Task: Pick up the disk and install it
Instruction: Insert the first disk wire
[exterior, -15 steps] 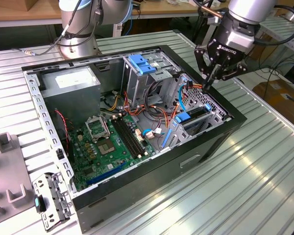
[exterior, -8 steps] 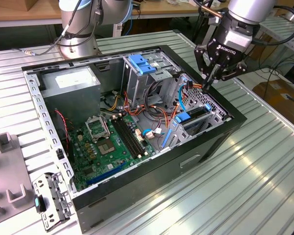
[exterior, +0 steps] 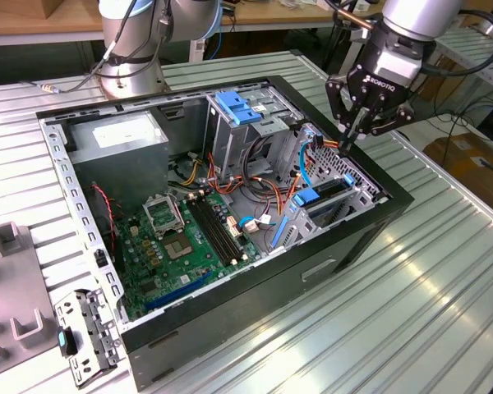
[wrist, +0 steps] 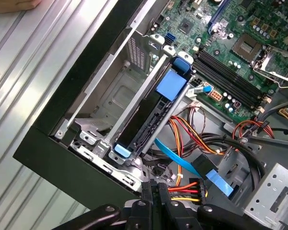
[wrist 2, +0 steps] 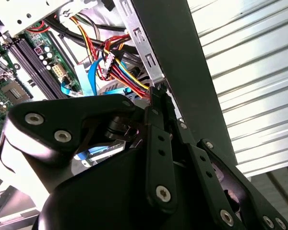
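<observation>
End effector (exterior: 352,131) (wrist: 156,191) (wrist 2: 159,98): we see it clenched, its two fingertips (wrist: 149,189) pressed on a bundle of wires gripped between them. In the exterior view it hangs over the open computer case (exterior: 230,295), toward the exterior view's right, above the far end of the drive cage (exterior: 357,197).

Disk (exterior: 329,193) (wrist: 144,122): we find it standing on edge inside the drive cage, its blue bracket rail running along the visible edge, with a blue tab at each end. It lies below the end effector and apart from it, with no contact between the two.

Wiring: in both wind wrist views a bundle of red, yellow and orange wires (wrist: 182,139) (wrist 2: 120,72) is held between the fingertips, and a flat blue cable (wrist: 182,165) crosses between the disk and the end effector.

Surroundings: the motherboard (exterior: 181,238) covers the case floor; an upright metal cage with a blue latch (exterior: 234,107) stands near the case's middle. The case rests on a ribbed metal desk (exterior: 411,304).
</observation>
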You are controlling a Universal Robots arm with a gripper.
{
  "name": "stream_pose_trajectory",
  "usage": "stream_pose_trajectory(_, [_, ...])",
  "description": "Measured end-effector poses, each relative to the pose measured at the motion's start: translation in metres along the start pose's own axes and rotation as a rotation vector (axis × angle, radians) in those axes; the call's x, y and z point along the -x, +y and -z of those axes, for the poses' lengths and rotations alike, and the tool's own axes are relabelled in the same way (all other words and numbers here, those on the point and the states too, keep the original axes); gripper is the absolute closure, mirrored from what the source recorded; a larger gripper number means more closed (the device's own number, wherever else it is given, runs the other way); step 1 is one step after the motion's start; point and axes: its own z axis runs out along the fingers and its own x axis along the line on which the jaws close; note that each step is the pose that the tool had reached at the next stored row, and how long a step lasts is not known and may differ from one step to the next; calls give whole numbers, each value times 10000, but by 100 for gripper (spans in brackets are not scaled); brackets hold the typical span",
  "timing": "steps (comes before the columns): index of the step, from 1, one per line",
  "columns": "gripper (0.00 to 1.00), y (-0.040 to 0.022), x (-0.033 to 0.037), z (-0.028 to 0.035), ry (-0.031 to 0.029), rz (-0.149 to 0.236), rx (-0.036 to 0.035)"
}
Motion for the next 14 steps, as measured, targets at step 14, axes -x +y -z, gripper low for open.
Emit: stream_pose_trajectory(14, [84,37,23,-3,-23,-1102,6])
